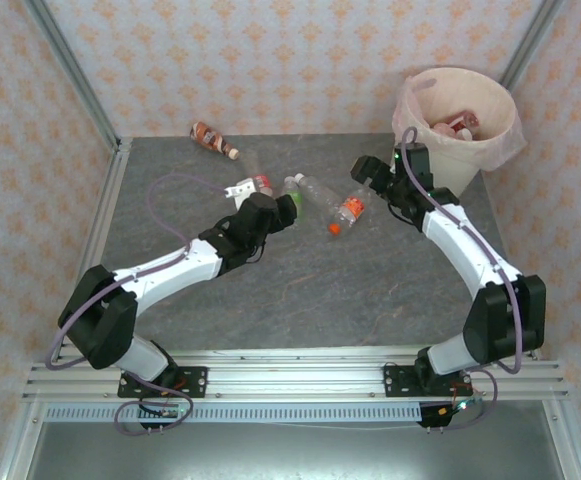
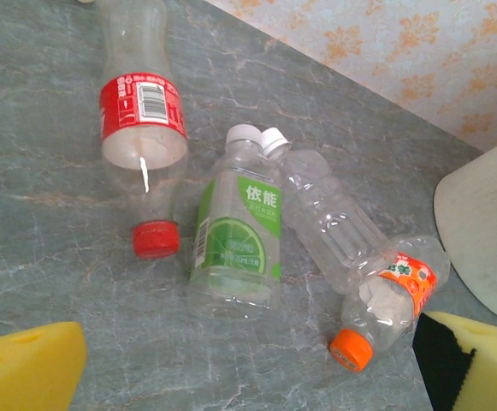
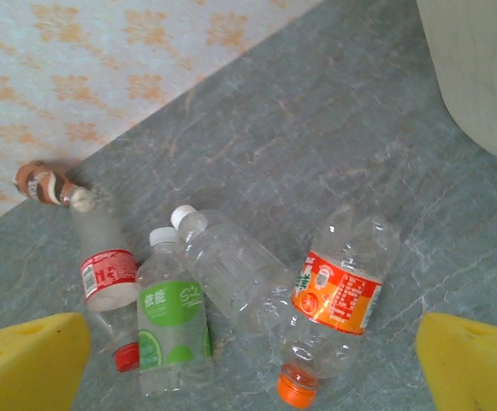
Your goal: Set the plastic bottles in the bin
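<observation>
Four plastic bottles lie in a cluster mid-table: a red-label one [image 1: 257, 184] [image 2: 143, 111] [image 3: 103, 274], a green-label one [image 2: 238, 235] [image 3: 173, 325], a plain clear one [image 1: 320, 190] [image 2: 325, 214] [image 3: 231, 270] and an orange-label, orange-capped one [image 1: 348, 212] [image 2: 393, 300] [image 3: 338, 300]. A brown bottle [image 1: 213, 139] [image 3: 43, 184] lies by the back wall. The bin [image 1: 465, 160] [image 2: 488, 231] [image 3: 479, 68] stands at the back right with bottles [image 1: 452, 125] inside. My left gripper [image 1: 278, 210] [image 2: 248, 377] hovers open just short of the green bottle. My right gripper [image 1: 372, 176] [image 3: 248, 368] hangs open above the orange bottle, empty.
Patterned walls close the back and both sides. A metal frame rail [image 1: 110, 190] runs along the table's left edge. Bare grey tabletop [image 1: 330, 290] lies between the cluster and the arm bases.
</observation>
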